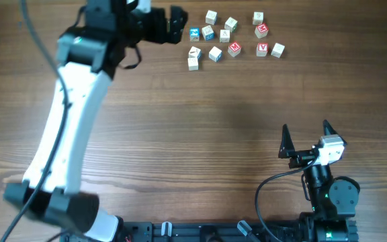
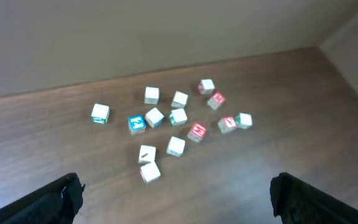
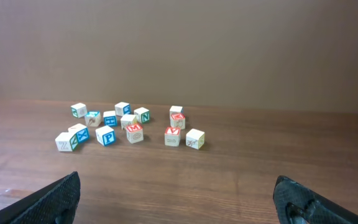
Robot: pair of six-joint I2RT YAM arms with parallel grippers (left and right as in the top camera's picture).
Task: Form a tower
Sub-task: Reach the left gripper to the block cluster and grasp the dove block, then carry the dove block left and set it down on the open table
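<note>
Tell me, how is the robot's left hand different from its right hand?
The left gripper is stretched far out, high up and well away from the letter cubes. The right gripper sits back near its own base, far from them. The left gripper points sideways at the cubes, and the right gripper points straight ahead. Both are open and hold nothing.

Far forward, left gripper [image 1: 179, 25] gapes wide; right gripper [image 1: 306, 133] gapes, tucked back low

Crowded far edge, open middle
Letter cubes [image 1: 225, 35] cluster with narrow gaps; the left arm [image 1: 79, 101] slants over the table's [image 1: 200, 134] left side; the centre lies bare.
</note>
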